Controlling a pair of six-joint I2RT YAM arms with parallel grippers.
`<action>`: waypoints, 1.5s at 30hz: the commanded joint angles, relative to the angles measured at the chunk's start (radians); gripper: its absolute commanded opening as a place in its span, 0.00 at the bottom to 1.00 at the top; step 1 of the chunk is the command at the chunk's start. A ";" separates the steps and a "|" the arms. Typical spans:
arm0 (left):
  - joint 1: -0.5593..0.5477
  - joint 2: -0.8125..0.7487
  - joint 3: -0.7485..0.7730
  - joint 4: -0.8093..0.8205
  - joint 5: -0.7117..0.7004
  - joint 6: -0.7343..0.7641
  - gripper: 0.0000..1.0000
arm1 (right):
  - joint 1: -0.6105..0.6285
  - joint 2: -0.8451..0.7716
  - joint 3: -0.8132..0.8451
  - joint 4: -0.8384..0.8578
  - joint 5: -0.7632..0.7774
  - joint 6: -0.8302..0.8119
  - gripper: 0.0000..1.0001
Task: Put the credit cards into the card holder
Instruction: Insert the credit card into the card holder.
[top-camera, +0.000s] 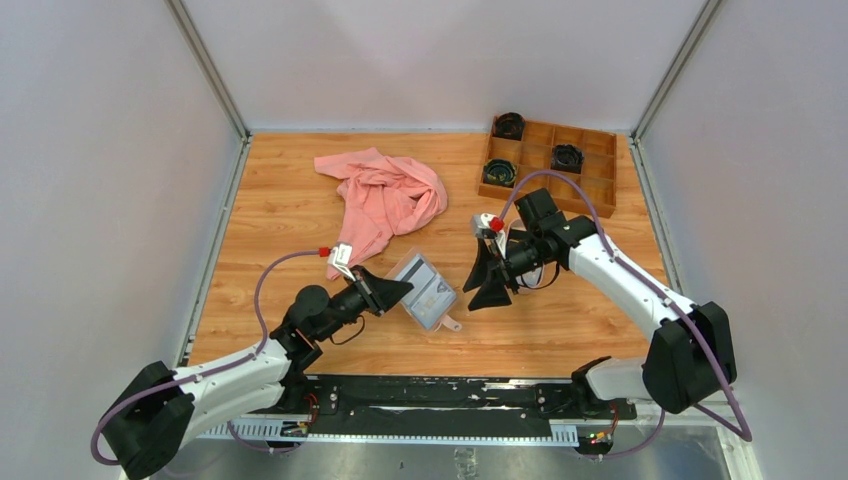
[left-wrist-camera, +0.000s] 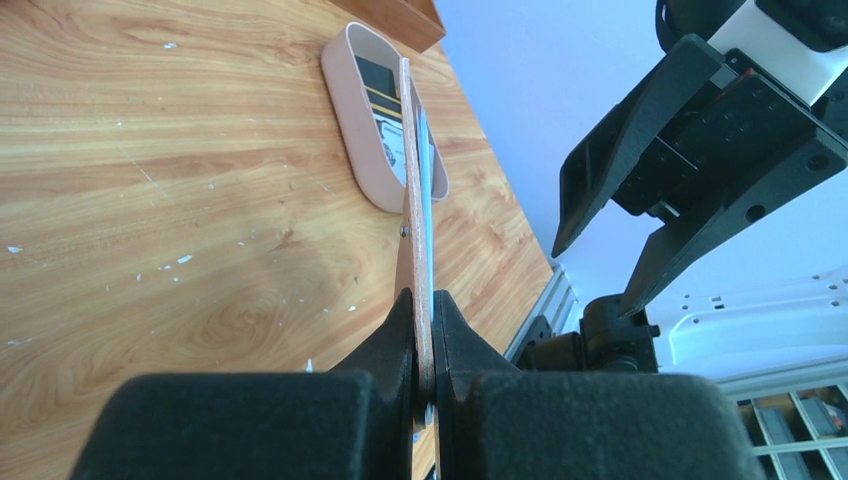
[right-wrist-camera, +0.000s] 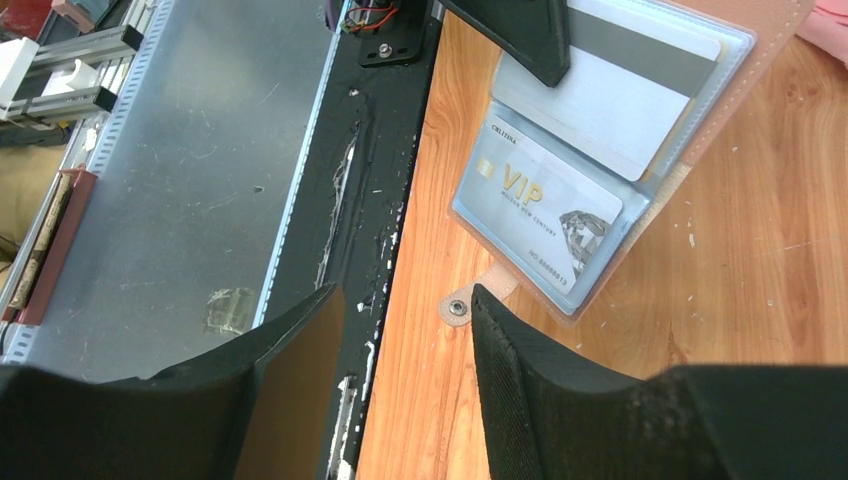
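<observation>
The left pincer (left-wrist-camera: 424, 305) grips the card holder (top-camera: 425, 290) by its near edge, holding it open, probably so the empty, half-spread right pincer (right-wrist-camera: 405, 295) opposite can load; two credit cards (right-wrist-camera: 540, 215) sit pocketed.

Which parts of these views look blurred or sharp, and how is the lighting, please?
Top external: even, soft light, only faint shadows on the table. Left wrist: the left gripper is blurred up close, the tray sharp. Right wrist: the right gripper is soft, the VIP card legible.
</observation>
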 joint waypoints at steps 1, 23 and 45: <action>0.005 -0.015 -0.020 0.051 -0.029 0.008 0.00 | -0.023 -0.004 -0.017 0.032 -0.033 0.045 0.54; 0.019 0.059 0.016 0.113 -0.064 0.018 0.00 | -0.097 -0.001 -0.141 0.459 -0.092 0.556 0.52; 0.019 0.151 0.082 0.179 -0.064 0.039 0.00 | -0.093 0.116 -0.189 0.689 0.066 0.966 0.50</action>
